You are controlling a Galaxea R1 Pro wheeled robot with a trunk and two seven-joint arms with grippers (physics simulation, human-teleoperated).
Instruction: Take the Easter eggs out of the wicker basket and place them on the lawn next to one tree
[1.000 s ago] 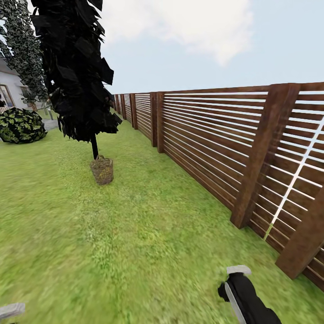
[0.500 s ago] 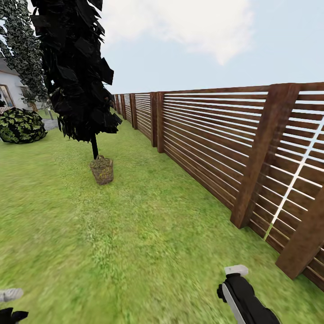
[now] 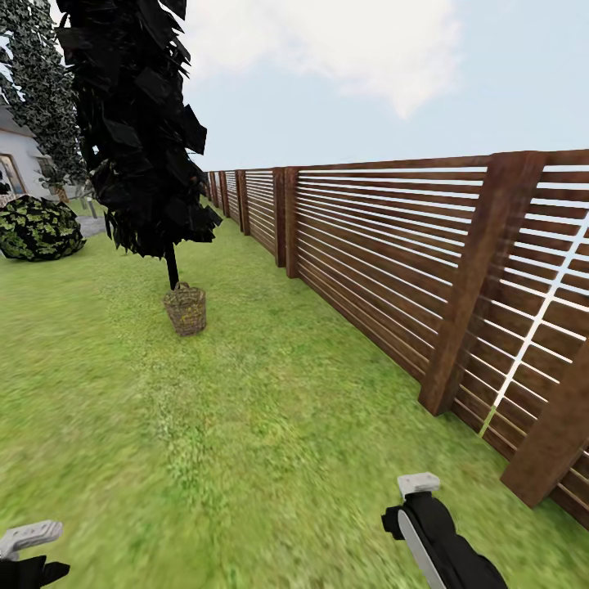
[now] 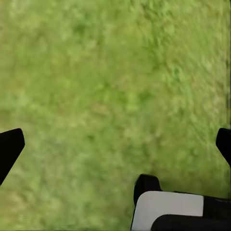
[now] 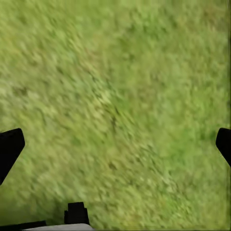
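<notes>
Facing: down the lawn (image 3: 270, 425) toward the target, both arms low at the near edge of the head view.
Left gripper (image 4: 115, 144): fingertips wide apart, nothing between them but grass; in the head view at the lower left corner.
Right gripper (image 5: 115, 144): fingertips likewise spread and empty over bare turf; in the head view at the lower right, near the fence side.
Wicker basket (image 3: 186, 308): upright on the grass, well ahead of both grippers, left of centre; long axis vertical, mouth up.
Eggs: too small and hidden by the weave to make out.
Bearing: ahead and a little left; left arm judged slightly better lined up, though neither within reach.
Dark cone tree (image 3: 135, 123): just behind the basket, thin trunk near its rim; not the pale-trunked kind.
Fence (image 3: 393, 262): running along the right, away into the distance.
Bush (image 3: 37, 227): far left, well apart from the basket.
Next: likely more driving forward before any reach.
</notes>
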